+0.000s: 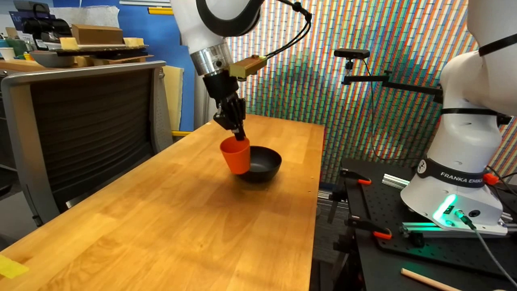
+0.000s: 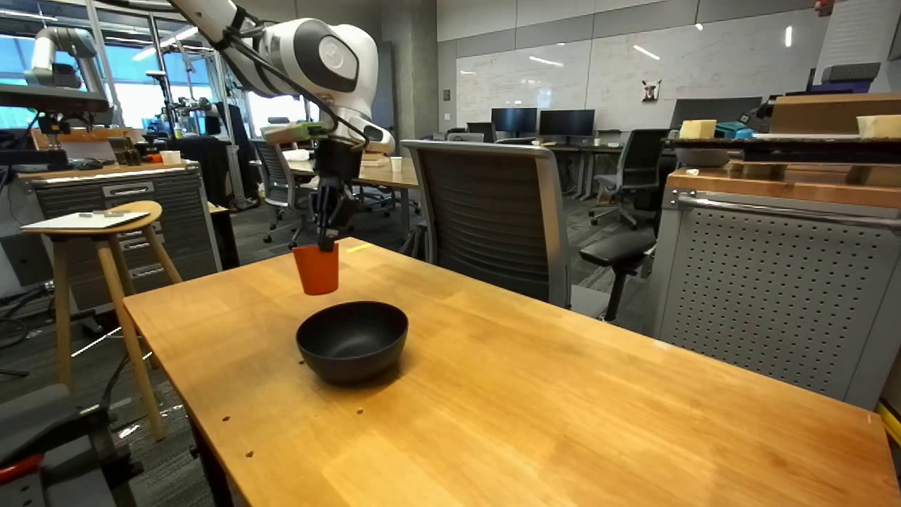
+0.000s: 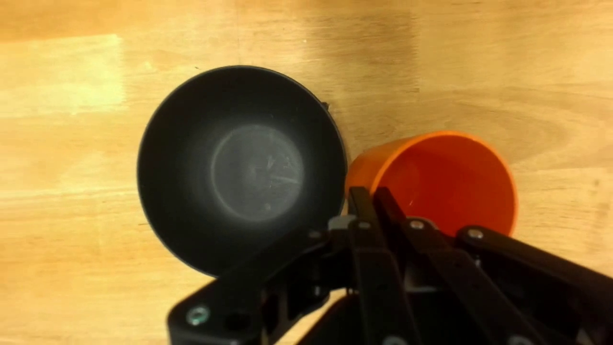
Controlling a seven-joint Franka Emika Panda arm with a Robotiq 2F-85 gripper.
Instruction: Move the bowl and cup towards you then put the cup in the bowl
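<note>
Black bowl (image 2: 352, 364) sits upright; orange cup (image 2: 317, 272) hangs mouth-up beside it

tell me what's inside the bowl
The bowl shows only bare sides and a scuffed bottom; in the wrist view the end effector hides part of its lower-right rim.

- You have a dark-backed chair (image 2: 486, 218) beside the wooden table (image 2: 563, 394).
- Your far wall (image 2: 486, 17) carries a whiteboard (image 2: 605, 74) showing light reflections.
- You have bright windows (image 2: 130, 98) and a grey floor (image 2: 250, 236).
</note>
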